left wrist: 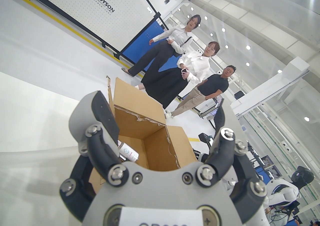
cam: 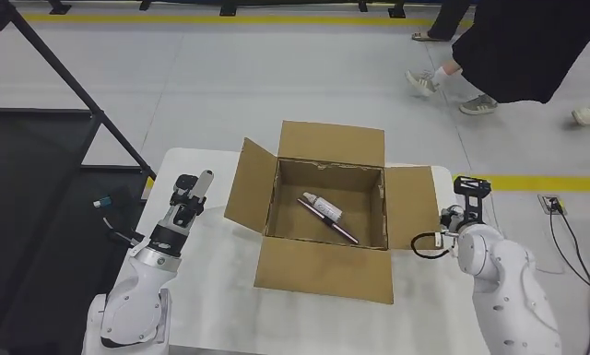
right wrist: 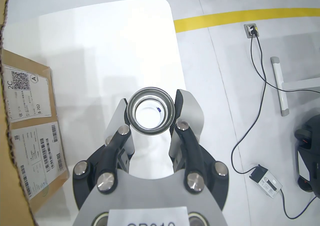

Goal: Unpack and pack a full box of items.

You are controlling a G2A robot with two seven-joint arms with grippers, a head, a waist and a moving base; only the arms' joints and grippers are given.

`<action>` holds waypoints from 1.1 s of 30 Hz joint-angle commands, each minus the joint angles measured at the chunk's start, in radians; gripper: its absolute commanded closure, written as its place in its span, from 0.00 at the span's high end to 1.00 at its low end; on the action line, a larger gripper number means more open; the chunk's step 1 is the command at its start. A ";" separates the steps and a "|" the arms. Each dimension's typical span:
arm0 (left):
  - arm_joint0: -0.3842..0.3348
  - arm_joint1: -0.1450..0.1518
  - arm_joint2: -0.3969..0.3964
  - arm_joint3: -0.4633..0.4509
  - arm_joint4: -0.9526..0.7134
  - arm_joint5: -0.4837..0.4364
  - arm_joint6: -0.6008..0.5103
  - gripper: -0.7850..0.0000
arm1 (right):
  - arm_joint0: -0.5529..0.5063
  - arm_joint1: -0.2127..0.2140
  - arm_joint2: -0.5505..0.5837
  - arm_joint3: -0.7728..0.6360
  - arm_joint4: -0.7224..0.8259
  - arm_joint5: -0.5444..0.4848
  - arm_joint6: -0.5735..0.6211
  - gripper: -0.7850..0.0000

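An open cardboard box (cam: 332, 138) stands in the middle of the white table (cam: 221, 290), all flaps folded out. Inside lie a white bottle (cam: 323, 206) and a dark pen-like stick (cam: 330, 222). My right gripper (cam: 461, 200) is to the right of the box, near the table's right edge. In the right wrist view it (right wrist: 151, 109) is shut on a round metal-rimmed can (right wrist: 150, 122), seen end-on above the table top. My left gripper (cam: 196, 191) is left of the box, open (left wrist: 160, 109) and holding nothing. It faces the box (left wrist: 140, 104), where the white bottle (left wrist: 128, 152) shows.
The labelled box side stands upright close to the right gripper. A black frame (cam: 74, 88) and a dark surface with a small capped vial (cam: 101, 203) border the table's left. Cables and an adapter (right wrist: 267, 183) lie on the floor at right.
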 commanded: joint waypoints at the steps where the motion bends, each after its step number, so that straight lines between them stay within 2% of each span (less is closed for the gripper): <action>1: 0.000 0.000 0.000 0.000 0.000 0.000 0.000 1.00 | 0.003 0.001 0.006 0.028 0.020 -0.021 -0.013 0.00; 6: 0.000 0.000 0.000 0.000 0.000 0.000 0.000 1.00 | 0.009 0.003 0.014 0.099 0.058 -0.091 -0.052 0.00; 12: 0.000 0.000 0.000 0.000 0.000 0.000 0.000 1.00 | 0.009 0.005 0.019 0.143 0.091 -0.124 -0.099 0.00; 14: 0.000 0.000 0.000 0.000 0.000 0.000 0.000 1.00 | 0.009 0.006 0.023 0.150 0.102 -0.130 -0.101 0.33; 17: 0.000 0.000 0.000 0.000 0.000 0.000 0.000 1.00 | 0.008 0.008 0.026 0.155 0.110 -0.144 -0.104 0.47; 18: 0.000 0.000 0.000 0.000 0.000 0.000 0.000 1.00 | 0.008 0.008 0.027 0.155 0.114 -0.149 -0.104 0.57; 22: 0.000 0.000 0.000 0.000 0.000 0.000 0.000 1.00 | 0.003 0.011 0.032 0.138 0.113 -0.135 -0.105 0.82; 25: 0.000 0.000 0.000 0.000 0.000 0.000 0.000 1.00 | -0.007 0.012 0.040 0.091 0.098 -0.095 -0.095 0.87; 27: 0.000 0.000 0.000 0.000 0.000 0.000 0.000 1.00 | -0.020 0.015 0.048 0.037 0.072 -0.061 -0.079 0.93; 30: 0.000 0.000 0.000 0.000 0.000 0.000 0.000 1.00 | -0.056 0.018 0.069 -0.098 0.061 -0.042 -0.077 1.00; 33: 0.000 0.000 0.000 0.000 0.000 0.000 0.000 1.00 | -0.105 0.020 0.073 -0.269 0.061 -0.065 -0.089 1.00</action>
